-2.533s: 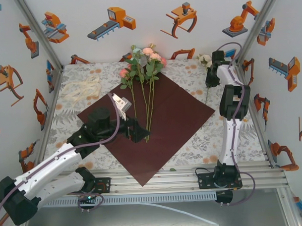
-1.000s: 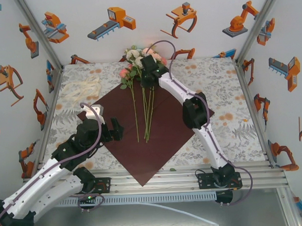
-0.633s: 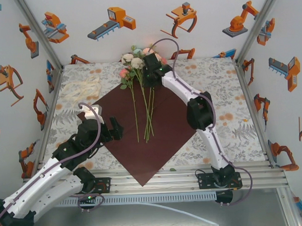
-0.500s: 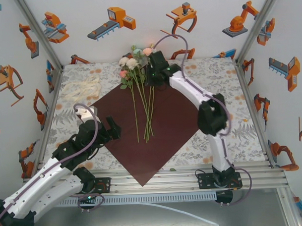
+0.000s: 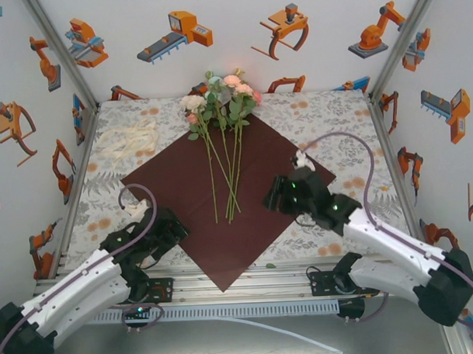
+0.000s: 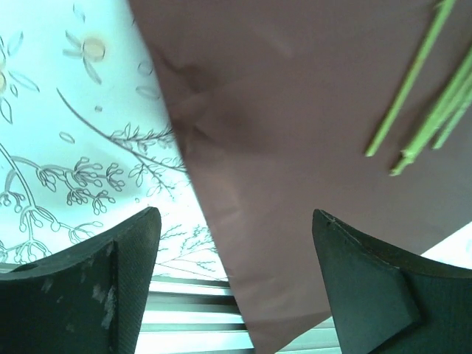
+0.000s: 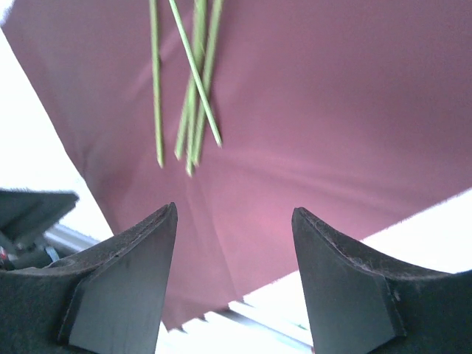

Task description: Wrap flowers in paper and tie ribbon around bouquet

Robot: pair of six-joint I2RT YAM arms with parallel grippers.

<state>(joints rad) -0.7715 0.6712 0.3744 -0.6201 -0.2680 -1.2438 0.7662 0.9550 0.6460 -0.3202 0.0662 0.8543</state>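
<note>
The dark red paper [image 5: 260, 176] lies flat as a diamond in the middle of the table. The flowers [image 5: 218, 100] rest on it, blooms at the far corner and thin green stems [image 5: 230, 185] running toward me. My left gripper [image 5: 174, 226] hangs open over the paper's near-left edge [image 6: 295, 110], nothing between its fingers [image 6: 125, 280]. My right gripper [image 5: 273, 197] is open above the paper's near-right part [image 7: 332, 110], with the stem ends [image 7: 192, 110] ahead of it. The cream ribbon [image 5: 130, 139] lies heaped at the far left.
The paper's near corner [image 5: 225, 282] reaches over the metal rails at the table's front edge [image 5: 302, 272]. Printed walls close in the left, right and far sides. Bare tablecloth [image 5: 351, 126] lies to the right of the paper.
My right gripper has let go of a white rose at the flower heads, opened, and drawn back to the paper's near-right side. The left arm has pulled back toward the front edge.
</note>
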